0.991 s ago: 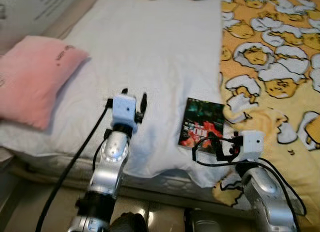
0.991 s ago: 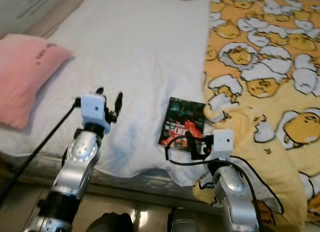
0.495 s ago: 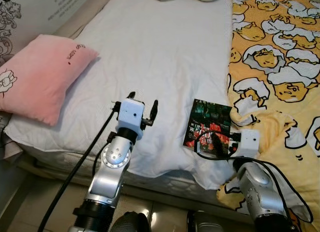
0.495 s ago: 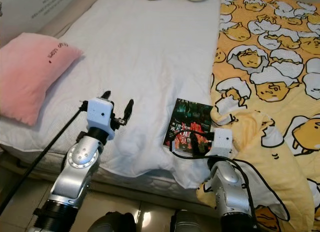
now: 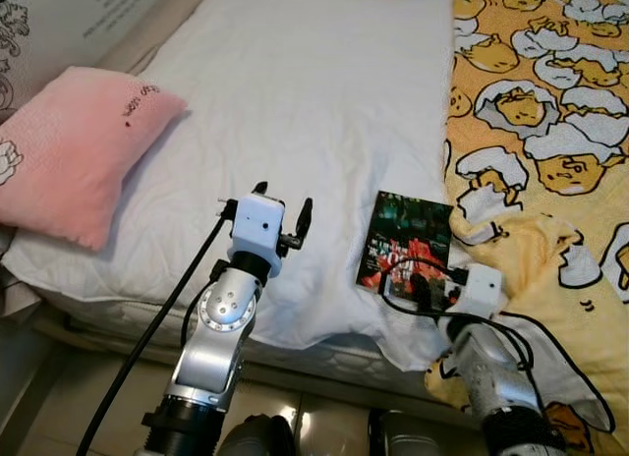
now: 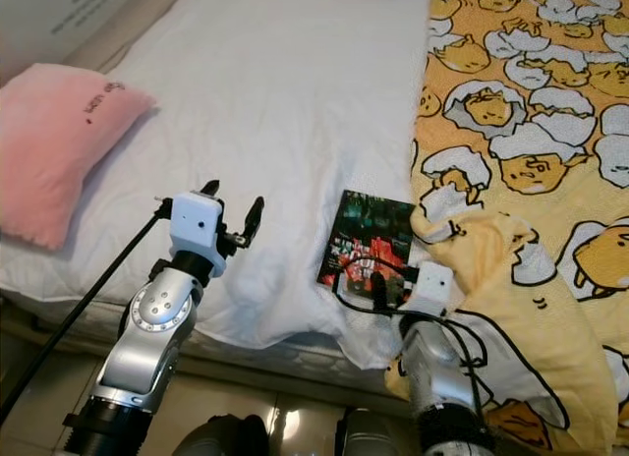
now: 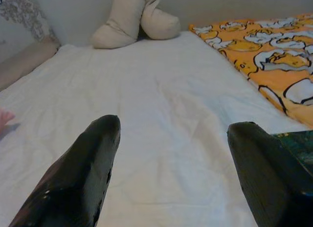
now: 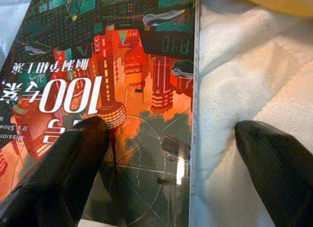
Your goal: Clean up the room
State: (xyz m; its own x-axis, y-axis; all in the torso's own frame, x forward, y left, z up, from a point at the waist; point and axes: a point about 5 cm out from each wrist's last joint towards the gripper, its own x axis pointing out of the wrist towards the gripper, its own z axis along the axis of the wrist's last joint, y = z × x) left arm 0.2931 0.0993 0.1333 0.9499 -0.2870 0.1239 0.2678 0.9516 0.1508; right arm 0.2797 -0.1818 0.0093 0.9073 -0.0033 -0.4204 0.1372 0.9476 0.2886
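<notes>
While the bed carries a yellow blanket and pink pillow, the book lies near its front edge; the right gripper straddles its corner, fingers spread, likely needing to close, and the left gripper hovers open

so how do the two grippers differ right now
The left gripper hovers over bare white sheet, nothing between its fingers. The right gripper is low over the book, one finger above the cover, the other past the book's edge over the sheet. The left sits higher and farther from the book. Both are open.
</notes>
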